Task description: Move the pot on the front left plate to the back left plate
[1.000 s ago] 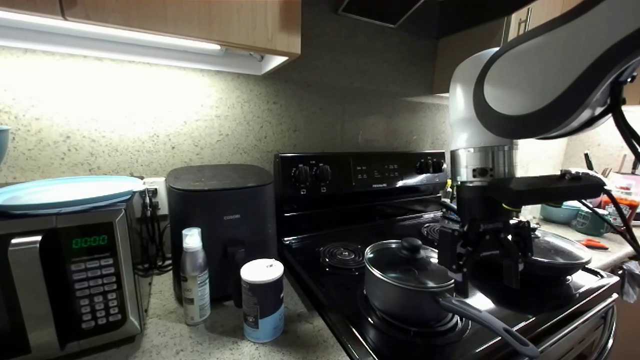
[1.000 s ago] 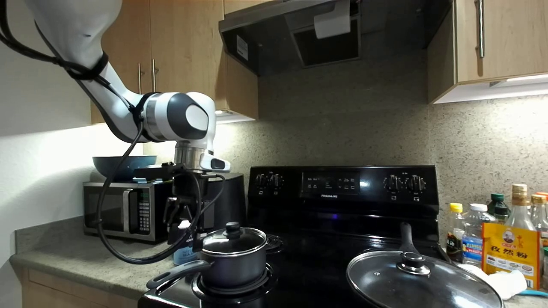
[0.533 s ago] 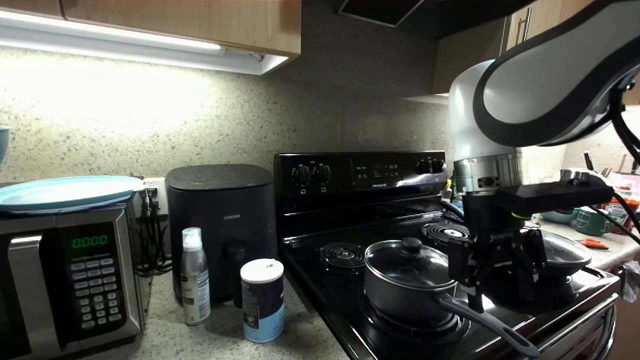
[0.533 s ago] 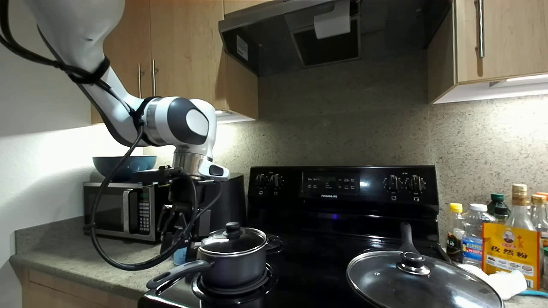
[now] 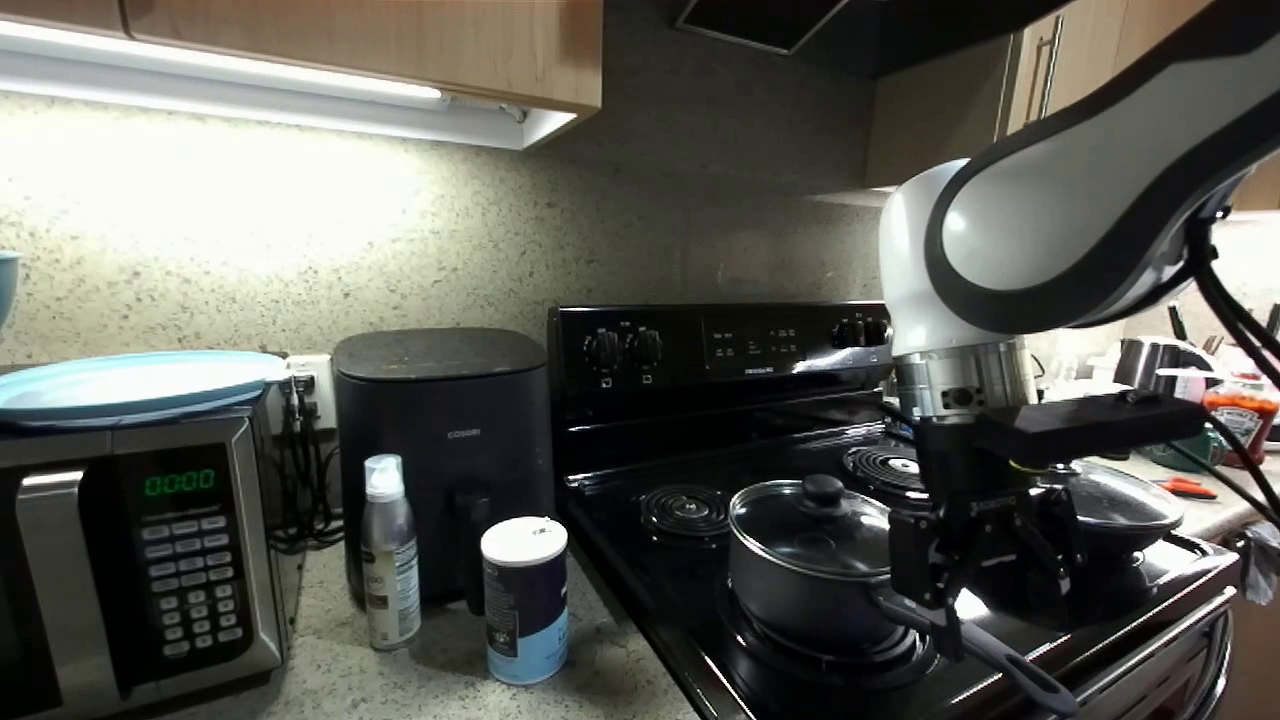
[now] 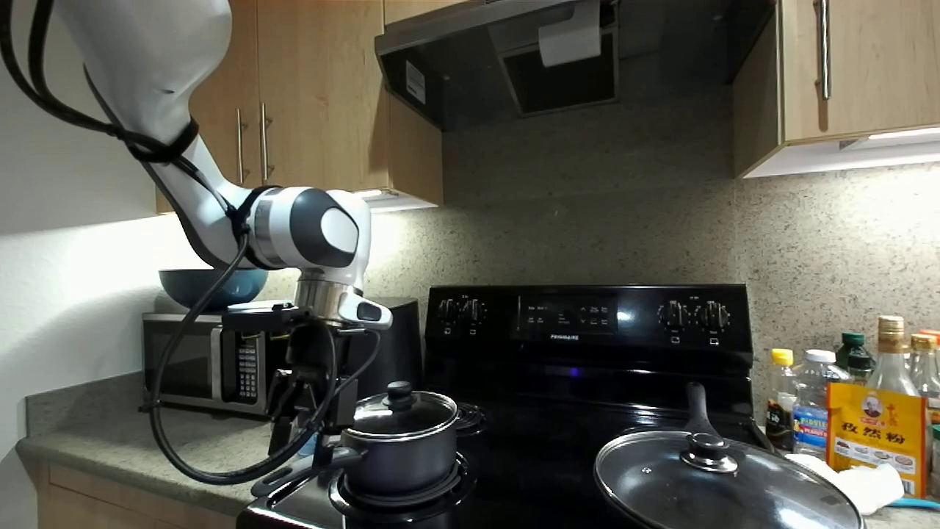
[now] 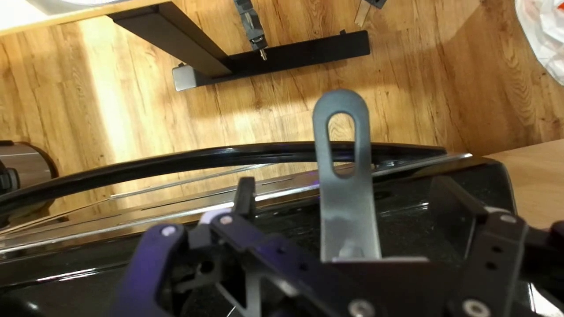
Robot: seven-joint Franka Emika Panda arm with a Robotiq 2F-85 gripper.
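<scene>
The dark grey pot (image 5: 810, 605) with a domed glass lid, black knob and one long handle (image 5: 1000, 655) sits upright on the front left plate (image 5: 900, 652). The pot also shows in an exterior view (image 6: 400, 463). The back left plate (image 5: 686, 510), a bare coil, is behind it; it is partly hidden in an exterior view (image 6: 470, 419). My gripper (image 5: 1005, 615) is open and points down at the handle, beside the pot. In the wrist view the open gripper (image 7: 351, 196) has the handle (image 7: 348, 211) between its fingers, touching neither. The wrist view does not show the pot body.
A wide black lidded pan (image 6: 734, 485) stands at the stove's right. A salt canister (image 5: 525, 600), spray bottle (image 5: 390, 560), air fryer (image 5: 445, 460) and microwave (image 5: 140, 560) stand left of the stove. The range hood (image 6: 558, 66) hangs above. A cable (image 6: 158, 433) loops beside the gripper.
My gripper has moved down so its fingers are now at the pot handle's height, one on each side. It stays open. The pot has not moved.
</scene>
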